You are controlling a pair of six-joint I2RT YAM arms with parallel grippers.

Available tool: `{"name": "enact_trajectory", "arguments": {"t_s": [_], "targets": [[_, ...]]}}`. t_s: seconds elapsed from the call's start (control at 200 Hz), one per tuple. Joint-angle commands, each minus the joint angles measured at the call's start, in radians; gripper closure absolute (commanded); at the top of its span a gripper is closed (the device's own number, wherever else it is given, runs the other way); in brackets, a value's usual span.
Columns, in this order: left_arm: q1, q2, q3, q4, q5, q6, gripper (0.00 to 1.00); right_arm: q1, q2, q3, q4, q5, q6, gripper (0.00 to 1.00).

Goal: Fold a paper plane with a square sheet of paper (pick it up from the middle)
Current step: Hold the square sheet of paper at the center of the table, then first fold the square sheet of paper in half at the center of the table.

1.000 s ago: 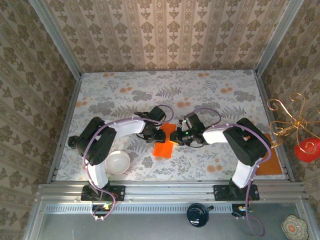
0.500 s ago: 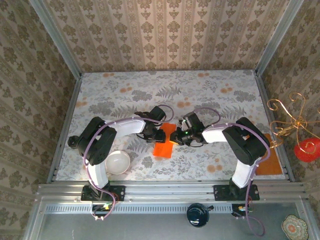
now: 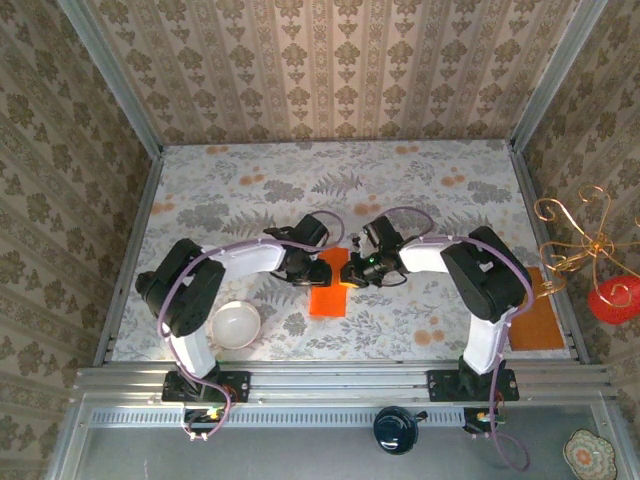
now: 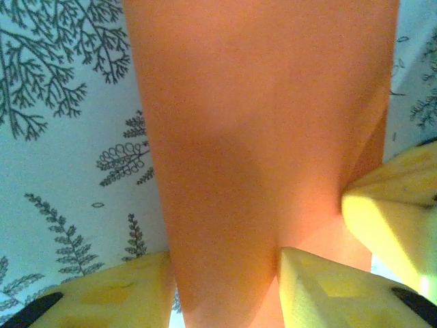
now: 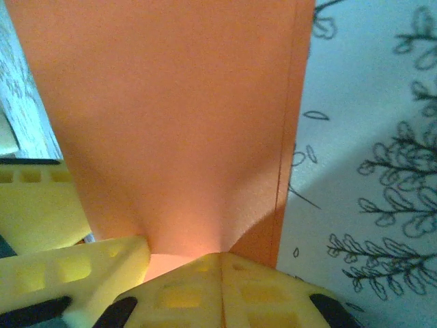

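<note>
I am reaching both arms in toward the middle of the counter (image 3: pixel 450 210), so that my left jaws and right jaws are nearly meeting over the sheet (image 3: pixel 328 296). The sheet is bright orange and folded over into a narrower band. Its near end is lying flat on the flowered counter and pointing back toward my bases, and its far end is showing beyond the two sets of jaws.

I am pinching the sheet with my right jaws. The yellow fingers (image 5: pixel 259 294) are closing together on its edge, and the paper is puckering into the spot where they meet. In that wrist view the edge of one layer is running just inside the sheet's right side.

My left jaws are standing partly apart with the sheet running through the gap. One yellow finger (image 4: pixel 116 301) is sitting at its left edge and the other is lying on it further right. I cannot tell whether they are squeezing it. Another yellow finger is touching the sheet's right edge just beside them.

The bowl (image 3: pixel 237 323) is sitting by my left arm, well apart from the sheet. A duller orange rectangle (image 3: pixel 540 322) is lying at the counter's right edge.
</note>
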Motion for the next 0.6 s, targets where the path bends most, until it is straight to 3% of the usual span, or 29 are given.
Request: {"name": "enact_trajectory", "arguments": {"t_s": [0.0, 0.215, 0.595], "targets": [[0.038, -0.084, -0.032, 0.015, -0.001, -0.039, 0.54, 0.001, 0.141, -0.004, -0.206, 0.125, -0.165, 0.9], [0.063, -0.179, -0.046, 0.075, 0.101, -0.069, 0.57, -0.007, 0.16, 0.042, -0.249, 0.113, -0.197, 0.91], [0.016, -0.067, -0.023, 0.203, 0.29, -0.188, 0.85, -0.005, 0.176, 0.038, -0.29, 0.16, -0.139, 0.93]]}}
